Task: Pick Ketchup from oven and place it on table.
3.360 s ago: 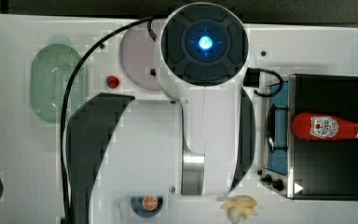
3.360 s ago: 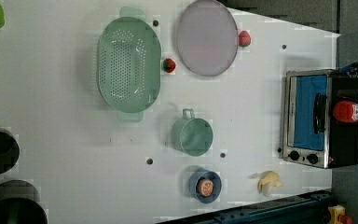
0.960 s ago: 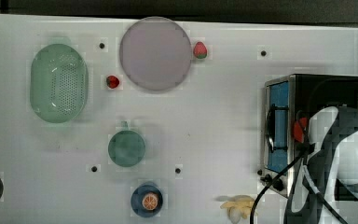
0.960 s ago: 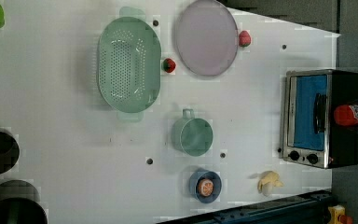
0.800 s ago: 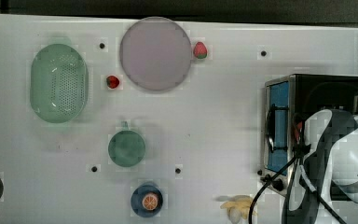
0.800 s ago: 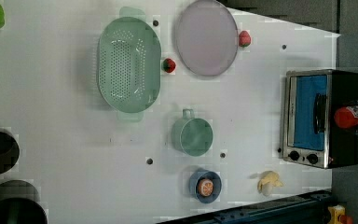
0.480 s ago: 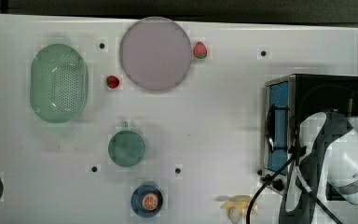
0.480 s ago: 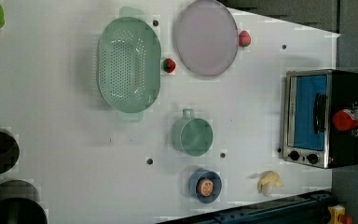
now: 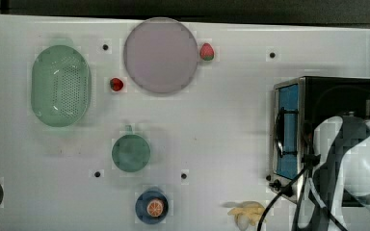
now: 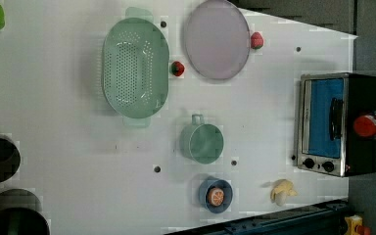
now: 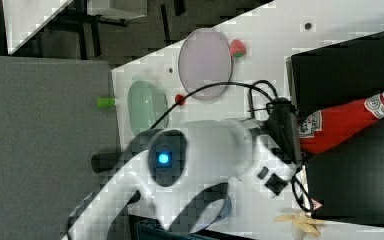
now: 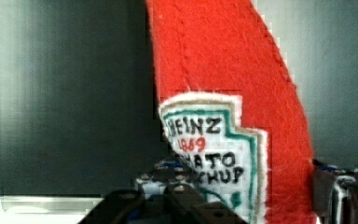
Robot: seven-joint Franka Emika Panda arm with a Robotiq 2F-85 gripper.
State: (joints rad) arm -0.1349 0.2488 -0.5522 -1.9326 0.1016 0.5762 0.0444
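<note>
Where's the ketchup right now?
The ketchup lies on its side on the black top of the oven, at the right view's right, its label between the fingers of the gripper.

One ketchup [image 11: 347, 122], one oven [image 10: 340, 122], two strawberries [image 9: 117, 84], one plate [image 9: 160, 55], one colander [image 9: 60, 85], one cup [image 9: 130, 153].
</note>
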